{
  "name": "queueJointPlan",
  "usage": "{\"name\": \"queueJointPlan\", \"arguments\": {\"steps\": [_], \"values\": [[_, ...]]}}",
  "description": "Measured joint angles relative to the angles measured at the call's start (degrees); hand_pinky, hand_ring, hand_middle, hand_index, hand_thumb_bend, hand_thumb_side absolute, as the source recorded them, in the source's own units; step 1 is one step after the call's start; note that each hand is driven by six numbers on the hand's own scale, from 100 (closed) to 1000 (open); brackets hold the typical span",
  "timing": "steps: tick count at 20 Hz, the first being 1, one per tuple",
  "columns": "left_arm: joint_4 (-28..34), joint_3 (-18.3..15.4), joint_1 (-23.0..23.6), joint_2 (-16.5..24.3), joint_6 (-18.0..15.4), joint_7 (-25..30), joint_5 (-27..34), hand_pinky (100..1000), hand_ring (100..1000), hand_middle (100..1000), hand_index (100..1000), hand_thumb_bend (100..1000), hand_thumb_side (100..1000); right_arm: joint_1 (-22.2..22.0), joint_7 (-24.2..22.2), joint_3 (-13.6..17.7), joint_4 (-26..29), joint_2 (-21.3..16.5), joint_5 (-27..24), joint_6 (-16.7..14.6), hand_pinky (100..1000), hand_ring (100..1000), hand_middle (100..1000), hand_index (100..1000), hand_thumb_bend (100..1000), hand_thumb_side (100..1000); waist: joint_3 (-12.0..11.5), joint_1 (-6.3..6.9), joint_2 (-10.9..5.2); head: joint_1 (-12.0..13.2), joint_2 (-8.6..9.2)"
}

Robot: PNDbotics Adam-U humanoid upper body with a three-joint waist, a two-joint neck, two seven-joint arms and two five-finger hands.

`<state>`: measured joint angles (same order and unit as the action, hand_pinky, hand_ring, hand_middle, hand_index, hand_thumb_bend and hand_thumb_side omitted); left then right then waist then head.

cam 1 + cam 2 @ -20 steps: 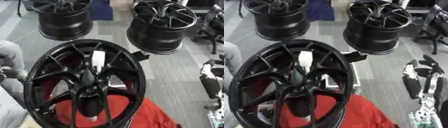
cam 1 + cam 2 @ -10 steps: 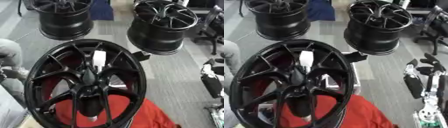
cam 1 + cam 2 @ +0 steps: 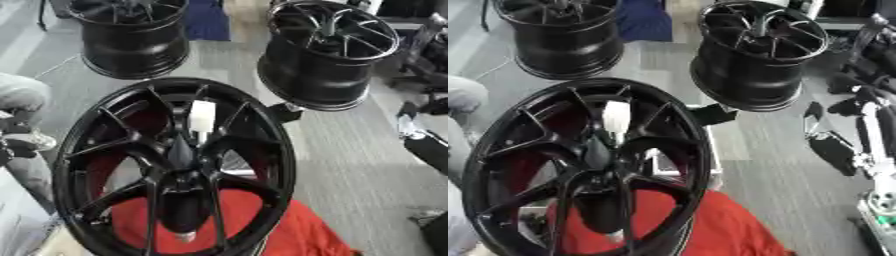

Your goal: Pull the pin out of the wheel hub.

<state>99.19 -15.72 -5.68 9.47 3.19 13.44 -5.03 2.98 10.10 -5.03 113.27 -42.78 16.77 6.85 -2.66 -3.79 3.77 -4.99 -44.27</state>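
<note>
Right hand (image 3: 833,145) fingers straight, holding nothing | wheel (image 3: 171,170) well to its left | white pin (image 3: 201,117) upright in hub

R robot hand (image 3: 833,145) moved up beside wheel hub (image 3: 588,165), fingers outstretched.

A black wheel hub (image 3: 175,170) fills the foreground, spokes facing up, with a white pin (image 3: 202,117) standing in it above the centre. Red cloth (image 3: 289,230) shows beneath its lower rim. Two more black wheels (image 3: 133,35) (image 3: 328,52) stand on the grey floor (image 3: 350,165) beyond. The right hand (image 3: 420,142) shows at the right edge, well apart from the pin; its fingers can be made out.
</note>
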Motion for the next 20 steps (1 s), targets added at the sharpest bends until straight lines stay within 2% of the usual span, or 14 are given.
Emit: {"name": "queueJointPlan", "arguments": {"steps": [2,5,6,7,8,11,13,17,20], "values": [[0.0,0.0,-0.1,0.0,-0.1,0.1,-0.1,579,556,639,784,100,803,4.1,-4.6,-1.9,0.1,-4.2,-3.1,-1.0,687,627,756,920,100,221,-0.3,0.0,0.19,-0.5,0.0],[0.1,0.2,-0.5,0.0,-0.2,0.2,-0.1,579,557,640,784,100,798,11.3,-13.0,-5.3,0.3,-8.6,-7.9,-0.8,680,612,771,923,100,378,-1.0,0.0,0.59,-1.5,0.0],[0.2,0.3,-0.6,0.0,-0.2,0.2,-0.1,579,557,640,784,100,797,13.8,-16.2,-6.5,0.3,-9.5,-9.4,-0.2,680,612,772,922,100,387,-1.3,0.0,0.7,-1.9,0.0],[0.2,0.4,-0.7,0.0,-0.3,0.3,-0.1,579,557,640,785,100,794,16.1,-19.2,-7.6,0.3,-10.0,-10.5,0.6,676,607,776,922,100,446,-1.6,0.01,0.8,-2.3,0.0],[0.3,0.4,-0.9,0.0,-0.4,0.4,-0.1,580,557,640,785,100,793,18.5,-22.3,-8.7,0.3,-10.1,-11.5,1.6,678,608,779,923,100,466,-1.8,0.01,0.91,-2.7,0.0],[0.3,0.7,-1.0,0.0,-0.6,0.6,-0.1,580,557,639,785,100,787,24.8,-30.6,-11.6,0.5,-9.7,-12.5,5.7,687,610,799,930,100,479,-2.7,0.15,1.17,-3.9,0.0],[0.3,0.9,-1.1,0.0,-0.8,0.8,-0.1,580,557,640,785,100,785,28.3,-35.4,-13.0,0.5,-8.4,-11.2,8.8,701,620,814,937,100,463,-3.2,0.23,1.2,-4.7,0.0],[0.3,1.2,-1.4,0.0,-1.1,1.1,0.0,580,557,640,785,100,784,33.7,-44.7,-15.4,0.5,-4.0,-4.0,14.6,712,628,836,946,100,490,-4.0,0.35,1.2,-6.3,0.0],[0.3,1.5,-1.4,0.0,-1.4,1.4,0.0,580,557,640,785,100,786,36.9,-49.9,-16.9,-0.9,-0.2,1.0,16.8,726,644,850,951,100,513,-4.6,0.6,1.2,-7.5,0.0]]}}
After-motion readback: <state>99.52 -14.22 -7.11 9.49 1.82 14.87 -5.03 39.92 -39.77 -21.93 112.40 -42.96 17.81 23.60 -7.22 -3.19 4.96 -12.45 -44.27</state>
